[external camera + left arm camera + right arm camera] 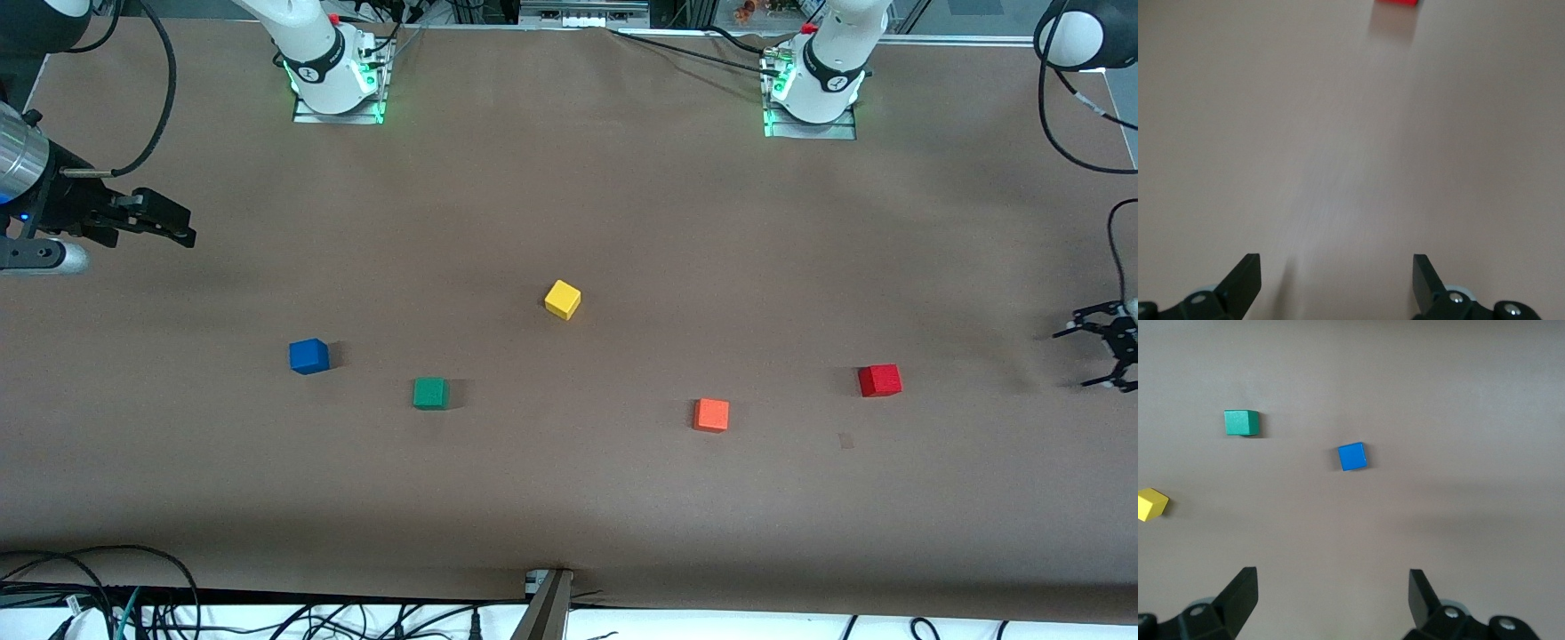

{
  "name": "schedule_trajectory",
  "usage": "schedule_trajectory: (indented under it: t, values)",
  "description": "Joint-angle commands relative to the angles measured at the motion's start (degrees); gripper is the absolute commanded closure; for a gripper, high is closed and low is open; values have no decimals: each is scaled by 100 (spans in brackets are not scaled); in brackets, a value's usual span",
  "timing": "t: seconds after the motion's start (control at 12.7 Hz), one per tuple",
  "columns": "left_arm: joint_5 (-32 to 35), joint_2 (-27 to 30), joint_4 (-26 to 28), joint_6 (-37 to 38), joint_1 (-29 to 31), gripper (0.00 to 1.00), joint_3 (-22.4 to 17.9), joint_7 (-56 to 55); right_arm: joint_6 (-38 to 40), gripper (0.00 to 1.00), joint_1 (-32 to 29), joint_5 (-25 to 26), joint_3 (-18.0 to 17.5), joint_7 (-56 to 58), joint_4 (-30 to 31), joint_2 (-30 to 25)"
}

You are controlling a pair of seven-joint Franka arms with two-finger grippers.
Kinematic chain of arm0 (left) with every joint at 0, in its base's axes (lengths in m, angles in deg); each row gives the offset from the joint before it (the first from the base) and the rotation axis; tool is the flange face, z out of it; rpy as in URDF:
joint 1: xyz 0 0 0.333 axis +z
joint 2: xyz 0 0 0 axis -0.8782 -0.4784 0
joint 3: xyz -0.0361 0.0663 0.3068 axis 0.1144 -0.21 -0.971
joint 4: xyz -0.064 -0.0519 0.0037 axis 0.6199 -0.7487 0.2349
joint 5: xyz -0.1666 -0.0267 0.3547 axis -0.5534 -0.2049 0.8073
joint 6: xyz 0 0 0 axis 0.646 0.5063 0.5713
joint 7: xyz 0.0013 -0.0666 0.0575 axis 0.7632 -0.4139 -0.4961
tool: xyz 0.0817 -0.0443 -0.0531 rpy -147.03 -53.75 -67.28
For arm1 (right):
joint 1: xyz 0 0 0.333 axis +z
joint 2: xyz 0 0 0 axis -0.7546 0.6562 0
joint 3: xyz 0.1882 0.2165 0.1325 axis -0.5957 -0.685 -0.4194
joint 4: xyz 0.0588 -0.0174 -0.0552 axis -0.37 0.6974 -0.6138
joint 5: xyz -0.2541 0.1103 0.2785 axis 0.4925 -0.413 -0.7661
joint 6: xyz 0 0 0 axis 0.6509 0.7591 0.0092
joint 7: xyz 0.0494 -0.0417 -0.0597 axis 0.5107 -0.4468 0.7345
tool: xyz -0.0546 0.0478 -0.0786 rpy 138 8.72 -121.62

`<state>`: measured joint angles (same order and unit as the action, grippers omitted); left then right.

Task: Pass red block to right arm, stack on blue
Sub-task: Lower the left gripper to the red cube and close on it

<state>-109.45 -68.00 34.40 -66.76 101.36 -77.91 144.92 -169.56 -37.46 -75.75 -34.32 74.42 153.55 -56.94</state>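
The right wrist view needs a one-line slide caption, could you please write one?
Open right gripper above the table, looking down on the blue cube, green cube and yellow cube.

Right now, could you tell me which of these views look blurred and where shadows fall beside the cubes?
Left wrist view: motion-smeared, the small bright red cube streaked at the picture's edge. Right wrist view: sharp, the deep-blue cube crisp. Front view: sharp, even light; soft shadows beside each cube on the brown table, right of the blue and green ones, left of the others.
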Motion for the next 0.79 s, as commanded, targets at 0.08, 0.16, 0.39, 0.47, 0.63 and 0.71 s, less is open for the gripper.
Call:
schedule_trajectory:
  t: [0.08, 0.16, 0.39, 0.47, 0.63, 0.71]
  values:
    - [-550, -322, -170, 792, 23, 0, 382, 455, 18, 0, -28, -80, -13, -51, -80, 18]
    - [-787, -419, -170, 1029, -3, 0, 391, 560, 18, 0, -19, -80, -13, -51, -80, 18]
    - [-1140, -604, -179, 1584, -214, 0, 443, 815, 18, 0, -28, -124, -13, -59, -80, 18]
    - [-1324, -683, -170, 1742, -232, 0, 487, 911, 18, 0, -28, -124, -13, -59, -80, 18]
    - [-1632, -841, -170, 2103, -232, 0, 558, 1035, 18, 0, -11, -124, -13, -68, -80, 18]
    - [-1773, -920, -162, 2208, -258, 0, 567, 1175, 18, 0, -2, -124, -13, -68, -80, 18]
